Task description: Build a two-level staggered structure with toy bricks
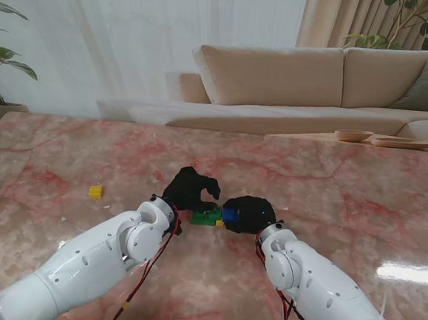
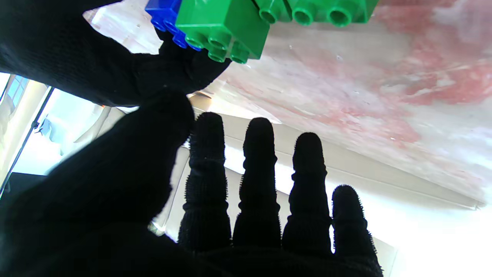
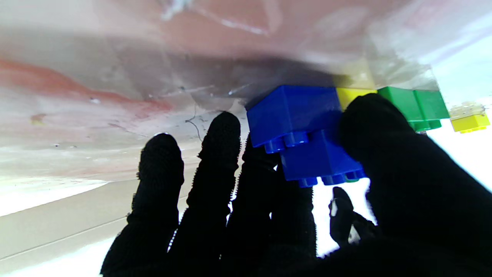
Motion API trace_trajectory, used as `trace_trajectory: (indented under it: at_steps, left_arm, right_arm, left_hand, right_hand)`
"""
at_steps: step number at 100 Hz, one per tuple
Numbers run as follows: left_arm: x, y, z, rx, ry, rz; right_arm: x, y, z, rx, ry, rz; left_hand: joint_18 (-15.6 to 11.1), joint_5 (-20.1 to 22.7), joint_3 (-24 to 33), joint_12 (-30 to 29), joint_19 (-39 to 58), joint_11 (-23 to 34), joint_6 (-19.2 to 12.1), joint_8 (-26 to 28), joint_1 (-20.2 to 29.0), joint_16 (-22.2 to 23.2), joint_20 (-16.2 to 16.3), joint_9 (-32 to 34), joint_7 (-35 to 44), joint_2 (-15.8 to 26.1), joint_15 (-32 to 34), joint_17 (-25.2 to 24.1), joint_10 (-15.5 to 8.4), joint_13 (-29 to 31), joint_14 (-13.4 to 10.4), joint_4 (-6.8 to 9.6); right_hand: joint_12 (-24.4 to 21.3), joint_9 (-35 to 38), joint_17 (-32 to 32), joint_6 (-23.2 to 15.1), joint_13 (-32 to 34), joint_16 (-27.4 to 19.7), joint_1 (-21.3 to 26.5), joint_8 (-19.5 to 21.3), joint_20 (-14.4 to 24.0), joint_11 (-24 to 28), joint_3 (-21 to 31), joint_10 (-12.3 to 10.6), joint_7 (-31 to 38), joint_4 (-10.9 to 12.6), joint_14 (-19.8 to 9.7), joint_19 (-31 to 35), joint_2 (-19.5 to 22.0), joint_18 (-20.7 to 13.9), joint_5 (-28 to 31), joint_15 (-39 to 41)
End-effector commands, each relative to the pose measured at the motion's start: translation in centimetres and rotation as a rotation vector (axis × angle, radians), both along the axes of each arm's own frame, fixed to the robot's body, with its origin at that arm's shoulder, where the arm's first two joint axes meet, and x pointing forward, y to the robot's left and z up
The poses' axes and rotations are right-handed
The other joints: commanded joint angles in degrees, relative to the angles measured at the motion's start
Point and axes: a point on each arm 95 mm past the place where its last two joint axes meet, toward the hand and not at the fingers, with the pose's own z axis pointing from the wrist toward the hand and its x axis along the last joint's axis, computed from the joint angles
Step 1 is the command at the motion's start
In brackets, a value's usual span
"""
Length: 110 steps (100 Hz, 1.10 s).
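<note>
A small cluster of bricks sits mid-table between my two hands. It holds a green brick (image 1: 206, 218) (image 2: 226, 27), a blue brick (image 1: 230, 215) (image 3: 292, 111) and a small yellow brick (image 1: 219, 223) (image 3: 351, 96). A second blue brick (image 3: 319, 157) rides on the lower blue one, offset to one side. My right hand (image 1: 248, 214) is at the cluster's right end, thumb (image 3: 369, 127) and fingers closed on that upper blue brick. My left hand (image 1: 189, 190) hovers just behind the green brick with its fingers (image 2: 257, 173) spread and holding nothing.
A lone yellow brick (image 1: 96, 191) (image 3: 471, 121) lies on the marble table (image 1: 330, 191), to the left of the cluster. A beige sofa (image 1: 280, 76) stands beyond the table's far edge. Wooden dishes (image 1: 382, 139) rest on a low table at the far right.
</note>
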Motion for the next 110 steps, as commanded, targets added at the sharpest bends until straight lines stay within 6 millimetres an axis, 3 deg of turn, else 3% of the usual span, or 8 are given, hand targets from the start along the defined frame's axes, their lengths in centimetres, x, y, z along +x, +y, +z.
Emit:
trace_trajectory:
  at_steps: [1,7,21,70,110]
  left_arm:
    - [0.0,0.0,-0.2,0.018,-0.006,-0.001]
    - [0.0,0.0,-0.2,0.025,-0.011,0.0]
    - [0.1,0.0,-0.3,0.052,-0.026,-0.005]
    - [0.5,-0.4,-1.3,0.075,-0.023,-0.026]
    - [0.3,-0.7,-1.5,0.085,-0.03,-0.06]
  right_arm:
    - [-1.0,-0.3,-1.7,-0.022,0.056,-0.005]
    - [-1.0,-0.3,-1.7,-0.022,0.056,-0.004]
    - [-1.0,-0.3,-1.7,-0.022,0.057,-0.002]
    - [-0.9,-0.2,-1.7,-0.021,0.058,-0.003]
    - [-0.8,-0.2,-1.7,-0.019,0.058,-0.005]
  left_hand:
    - [1.1,2.4,-1.0,5.0,6.9,0.5,-3.6,-1.2,1.6,2.1,-0.7,4.6,2.4,-1.4,3.2,-0.3,-2.1,3.7,1.2,-2.39]
    - [1.6,3.5,-1.1,8.1,12.2,-0.7,-4.2,-1.9,2.4,3.2,-1.9,7.5,3.5,-1.8,4.5,-0.3,-2.4,5.7,1.3,-2.91]
    - [2.5,4.6,-0.7,8.3,16.2,-2.8,-4.3,-2.9,3.4,3.5,-2.2,10.2,3.6,-1.5,5.3,1.0,-2.5,8.0,1.3,-3.07]
    - [2.6,5.9,0.0,7.0,18.1,-6.9,-2.9,-5.2,4.3,3.4,-3.3,11.4,-0.3,0.3,5.3,1.1,-2.2,8.7,1.1,-2.38]
    - [2.6,8.7,-1.0,7.8,18.5,-5.7,-5.1,-4.6,4.2,3.2,-3.6,13.6,1.1,-1.7,5.9,1.2,-3.0,9.9,0.8,-2.75]
  right_hand:
    - [-1.0,3.0,0.1,-1.0,1.6,0.0,0.4,-0.7,0.4,-0.7,1.9,1.5,1.8,-2.2,-0.1,2.6,-0.8,-0.3,1.6,-0.2]
    - [-1.0,3.0,0.0,-1.0,1.6,0.0,0.4,-0.8,0.4,-0.7,1.9,1.5,1.9,-2.2,-0.2,2.6,-0.8,-0.3,1.7,-0.2]
    - [-0.9,3.0,0.0,-1.0,1.7,0.0,0.4,-1.0,0.4,-0.7,2.0,1.4,2.1,-2.3,-0.2,2.6,-0.8,-0.3,1.6,-0.2]
    - [-0.9,3.1,-0.2,-1.1,1.7,0.1,0.5,-1.4,0.3,-0.8,2.3,1.4,2.5,-2.7,-0.2,2.4,-0.8,-0.1,1.5,-0.3]
    - [-0.9,3.0,-0.3,-1.1,1.6,0.1,0.4,-1.7,0.2,-0.9,2.6,1.5,2.6,-3.0,-0.2,2.3,-0.5,-0.1,1.3,-0.4]
